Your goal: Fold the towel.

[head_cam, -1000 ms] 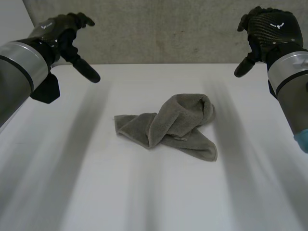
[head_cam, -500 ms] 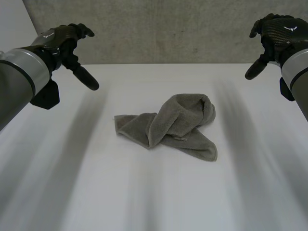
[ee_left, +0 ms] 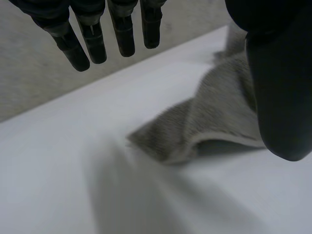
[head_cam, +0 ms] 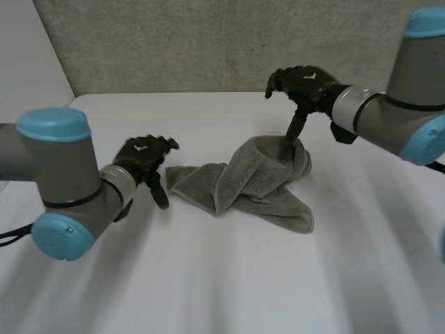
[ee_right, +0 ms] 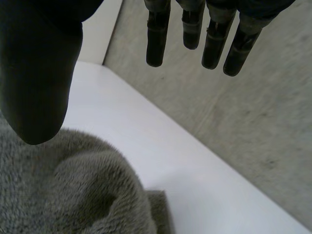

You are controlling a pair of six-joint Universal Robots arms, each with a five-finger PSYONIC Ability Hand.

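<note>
A grey towel (head_cam: 250,181) lies crumpled in a twisted heap at the middle of the white table (head_cam: 229,278). My left hand (head_cam: 144,158) hovers low just beside the towel's near left corner (ee_left: 161,141), fingers (ee_left: 97,41) straight and spread, thumb apart, nothing held. My right hand (head_cam: 302,83) is above the towel's raised far hump (ee_right: 73,195), open, with its thumb (head_cam: 295,129) pointing down onto the top of the hump. In the right wrist view the fingers (ee_right: 195,29) hang straight above the cloth.
A grey concrete wall (head_cam: 222,42) runs along the table's far edge. Bare white table surrounds the towel on all sides.
Both arms have swung down and inward from high at the far corners. The left hand now sits by the towel's left corner, the right over its hump. The towel has not moved.
</note>
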